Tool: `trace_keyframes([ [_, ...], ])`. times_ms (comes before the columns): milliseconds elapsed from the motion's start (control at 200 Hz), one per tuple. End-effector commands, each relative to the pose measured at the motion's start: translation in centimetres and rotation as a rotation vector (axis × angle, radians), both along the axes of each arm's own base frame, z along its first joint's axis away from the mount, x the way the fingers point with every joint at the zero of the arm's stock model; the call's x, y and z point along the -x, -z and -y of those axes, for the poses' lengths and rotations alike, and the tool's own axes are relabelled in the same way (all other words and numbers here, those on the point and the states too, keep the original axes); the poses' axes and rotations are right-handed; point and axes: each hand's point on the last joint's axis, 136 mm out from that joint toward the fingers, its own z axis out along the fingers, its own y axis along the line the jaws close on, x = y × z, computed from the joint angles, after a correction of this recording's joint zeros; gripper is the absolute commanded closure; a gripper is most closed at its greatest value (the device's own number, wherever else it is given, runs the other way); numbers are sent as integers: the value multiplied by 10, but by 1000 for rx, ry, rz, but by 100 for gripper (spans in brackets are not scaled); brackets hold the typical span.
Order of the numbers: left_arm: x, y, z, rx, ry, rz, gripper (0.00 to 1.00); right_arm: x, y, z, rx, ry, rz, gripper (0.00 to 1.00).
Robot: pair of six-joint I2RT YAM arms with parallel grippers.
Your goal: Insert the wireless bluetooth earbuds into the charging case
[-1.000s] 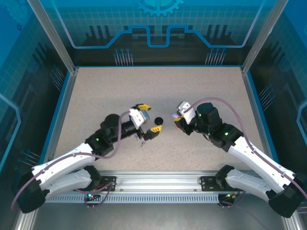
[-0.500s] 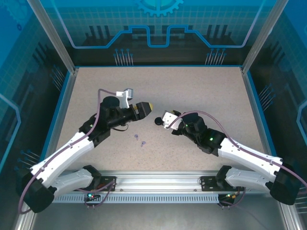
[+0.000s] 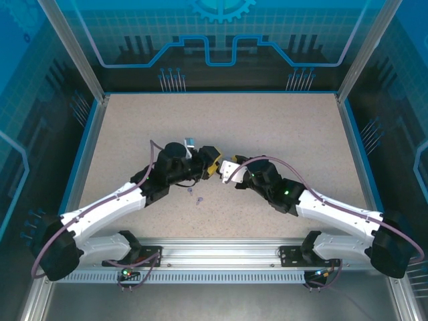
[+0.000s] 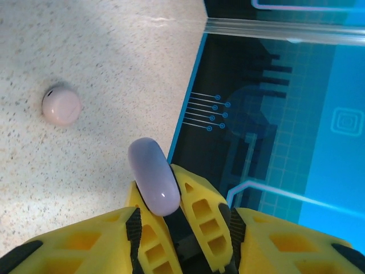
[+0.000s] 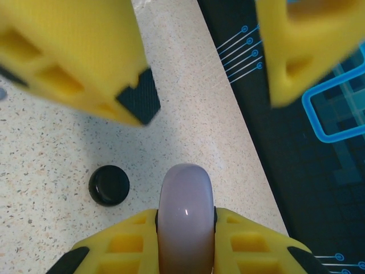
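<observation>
From above, my two arms meet near the middle of the speckled desk [image 3: 281, 120]. My left pincer [image 3: 215, 162] and my right pincer [image 3: 228, 171] are nose to nose, so close that I cannot tell there how either one is set. Two lilac earbuds [image 3: 198, 200] lie loose on the desk just on the near side of my left pincer, close together, touched by neither pincer.

In the left wrist view, my own yellow fingers [image 4: 68, 245] sit far apart at the bottom, spread wide and gripping nothing. Between them reach the fingers of my right pincer, clamped on the lilac case [image 4: 154, 178], which stands on edge and tilts a little. A pink case [image 4: 61, 106] rests flat on the desk further out, well apart from it.

In the right wrist view, my right fingers [image 5: 114, 246] press on both sides of the lilac case, holding it upright on its rim. My left pincer's fingers hang above it, wide apart. A black case [image 5: 108, 185] lies on the desk just beside the lilac one, not touching.
</observation>
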Motion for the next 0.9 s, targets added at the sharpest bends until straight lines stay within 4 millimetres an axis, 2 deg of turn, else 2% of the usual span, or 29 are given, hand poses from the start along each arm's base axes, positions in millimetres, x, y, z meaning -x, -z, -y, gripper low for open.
trace_keyframes([
  [0,-8,2,2,65,-81,-84,52,1,-18,-14,-19,-35,43,81],
  [330,-10,28,-2,86,-185,-232,52,3,-18,-16,-12,-44,47,81],
  [555,-13,36,3,145,-216,-302,53,6,-20,-18,-29,-52,47,81],
  [780,-13,42,16,188,-202,-333,65,7,-18,-18,-25,-56,42,81],
  [896,-13,43,21,197,-189,-333,67,7,-16,-17,-17,-56,39,81],
])
